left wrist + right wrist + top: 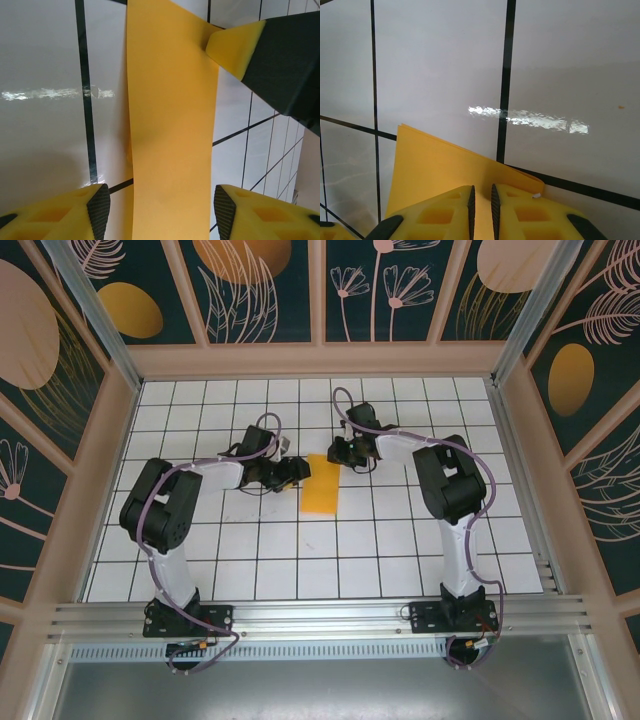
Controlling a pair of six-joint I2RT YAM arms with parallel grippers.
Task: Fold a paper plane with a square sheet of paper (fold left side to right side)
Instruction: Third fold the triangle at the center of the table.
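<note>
looking down from above, the square sheet of paper (322,485) lies flat near the middle of the white gridded bench (300,560), folded to a narrow strip. the left pincer (292,472) is just beside its left edge and the right pincer (340,453) is at its far right corner. that view is too small to tell how either pincer stands; the wrist cameras give it.

the left wrist view shows the left pincer released. its two yellow fingers (75,215) stand wide apart, one on each side of the strip, which runs away between them over the tiles, closer to the right finger. the same view catches a yellow fingertip (232,45) of the right pincer from outside, touching the strip's right edge at the far end.

the right wrist view shows the doubled edge of the paper, two layers one on the other, the upper a little raised at the corner. the right pincer is clenched down to a thin slit directly over that edge. whether any paper is caught in the slit i cannot tell.
</note>
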